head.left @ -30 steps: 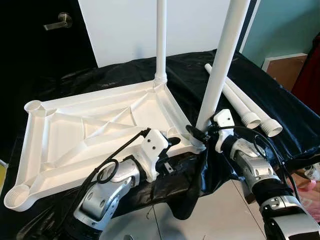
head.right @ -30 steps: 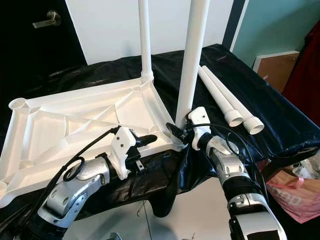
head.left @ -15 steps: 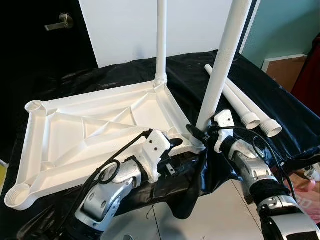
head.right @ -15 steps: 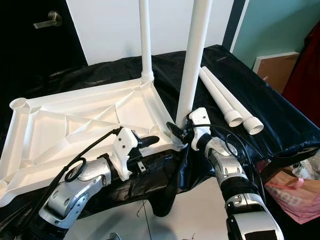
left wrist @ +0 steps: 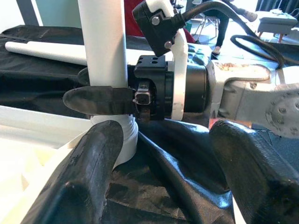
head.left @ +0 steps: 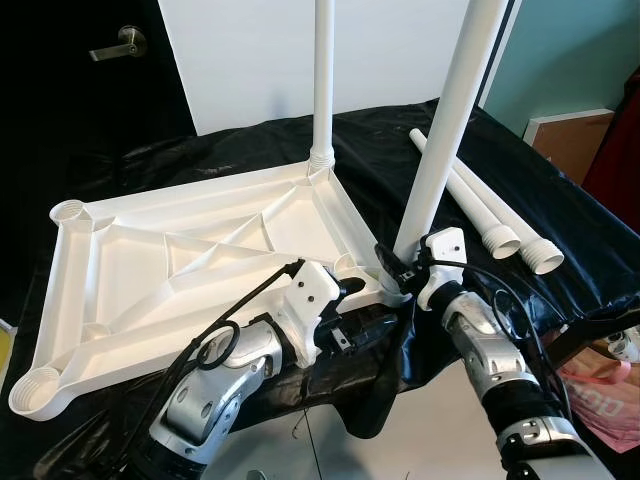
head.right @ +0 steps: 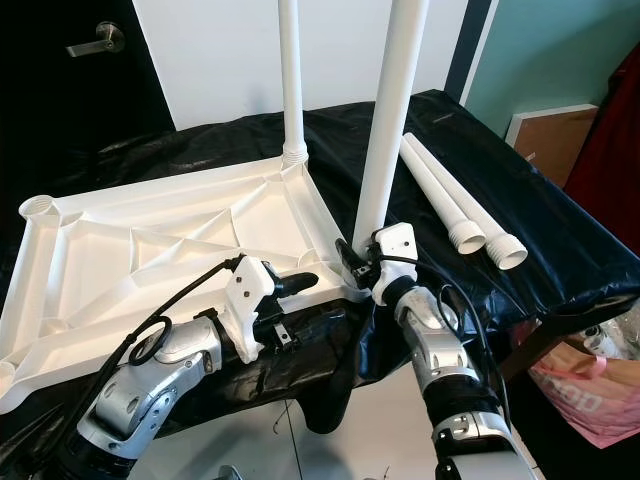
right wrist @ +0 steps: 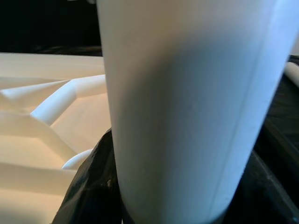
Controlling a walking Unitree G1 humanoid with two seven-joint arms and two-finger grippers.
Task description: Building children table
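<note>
My right gripper (head.left: 396, 272) is clamped round the base of the near leg (head.left: 440, 150), right where it meets the corner socket of the tabletop (head.left: 130, 290). The tabletop lies upside down on the black cloth (head.left: 560, 210), ribs up. My left gripper (head.left: 362, 292) sits just beside that same corner, on the tabletop's near edge; its fingers (left wrist: 88, 177) stand wide apart, holding nothing, w/ the leg's base just ahead of them.

Step in hand, I judge: seating this leg in the socket. It leans a bit away from the tabletop's middle vs. the far leg (head.left: 322, 80), which stands straight in the far corner. To do it well: bring it upright first, then twist and press straight down, no side load. The left should pin the tabletop's edge so it doesn't slide on the slick cloth.

Two spare legs (head.left: 490, 215) lie on the cloth beyond the near leg, away from the tabletop, side by side, collars toward me. Two sockets at the tabletop's opposite end are still bare.

Past the tabletop: white wall, dark door w/ a lever handle (head.left: 115, 45), teal wall by the spare legs. Pale floor below the cloth's near edge.
</note>
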